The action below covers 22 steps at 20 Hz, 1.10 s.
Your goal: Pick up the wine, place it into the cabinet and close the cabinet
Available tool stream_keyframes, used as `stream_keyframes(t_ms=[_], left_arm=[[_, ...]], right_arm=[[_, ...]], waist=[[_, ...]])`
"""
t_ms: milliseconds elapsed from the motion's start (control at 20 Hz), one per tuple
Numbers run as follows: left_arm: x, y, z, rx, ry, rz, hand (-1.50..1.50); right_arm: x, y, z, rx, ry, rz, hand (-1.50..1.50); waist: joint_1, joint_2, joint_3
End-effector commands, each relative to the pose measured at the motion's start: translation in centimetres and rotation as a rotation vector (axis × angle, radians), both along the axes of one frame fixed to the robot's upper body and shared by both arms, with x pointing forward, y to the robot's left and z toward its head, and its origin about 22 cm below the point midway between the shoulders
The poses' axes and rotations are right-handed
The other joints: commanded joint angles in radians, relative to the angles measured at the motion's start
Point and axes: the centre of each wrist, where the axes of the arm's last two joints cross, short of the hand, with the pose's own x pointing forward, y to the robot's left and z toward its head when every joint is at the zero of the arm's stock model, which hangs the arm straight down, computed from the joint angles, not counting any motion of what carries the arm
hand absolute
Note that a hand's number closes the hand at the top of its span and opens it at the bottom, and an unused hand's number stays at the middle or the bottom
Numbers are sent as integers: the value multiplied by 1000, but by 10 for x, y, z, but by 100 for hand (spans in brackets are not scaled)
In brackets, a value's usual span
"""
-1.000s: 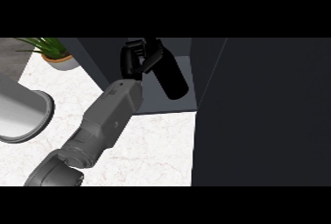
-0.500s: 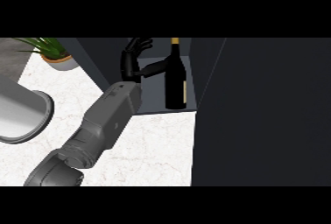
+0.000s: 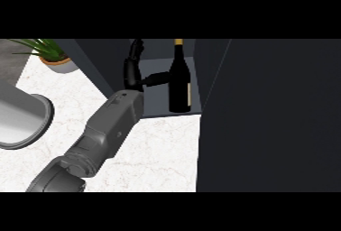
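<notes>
A dark wine bottle (image 3: 179, 85) with a gold cap stands upright on the floor of the open dark cabinet (image 3: 154, 106), near its right wall. My left hand (image 3: 135, 72) is inside the cabinet just left of the bottle. Its fingers point straight up and are open, while the thumb reaches sideways to the bottle's shoulder. The grey forearm (image 3: 110, 131) runs up from the lower left. My right hand does not show.
The cabinet's open door (image 3: 279, 113) fills the right side as a tall dark panel. A potted plant (image 3: 57, 61) stands at the back left. A large grey round vessel (image 3: 23, 122) lies at the left edge on the white marble counter (image 3: 166, 149).
The bottle went from tilted in my curled hand to upright on the cabinet floor. My fingers have straightened and drawn left off the bottle.
</notes>
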Motion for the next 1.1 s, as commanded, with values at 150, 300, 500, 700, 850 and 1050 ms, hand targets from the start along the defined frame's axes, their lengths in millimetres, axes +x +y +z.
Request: stream_keyframes(t_ms=[150,300,500,700,850,1050], left_arm=[[2,25,-3,-36,-31,42,-150],[-2,17,-8,-30,-37,18,-150],[-2,31,-12,-21,-49,1,-150],[-1,26,-8,-61,-59,-56,-150],[-15,12,-28,-56,-59,-86,-150],[-11,9,-21,-95,-40,-122,-150]], right_arm=[[-11,2,4,33,-19,22,-150],[-1,0,3,29,-10,13,-150],[-17,0,4,25,-14,20,-150],[-7,-3,7,19,-30,38,-150],[-13,10,6,18,-12,23,-150],[-9,2,3,20,-14,44,-150]], waist=[[4,2,-2],[5,4,-2],[-1,1,-2],[0,5,-2],[13,-3,-3],[2,-3,-2]])
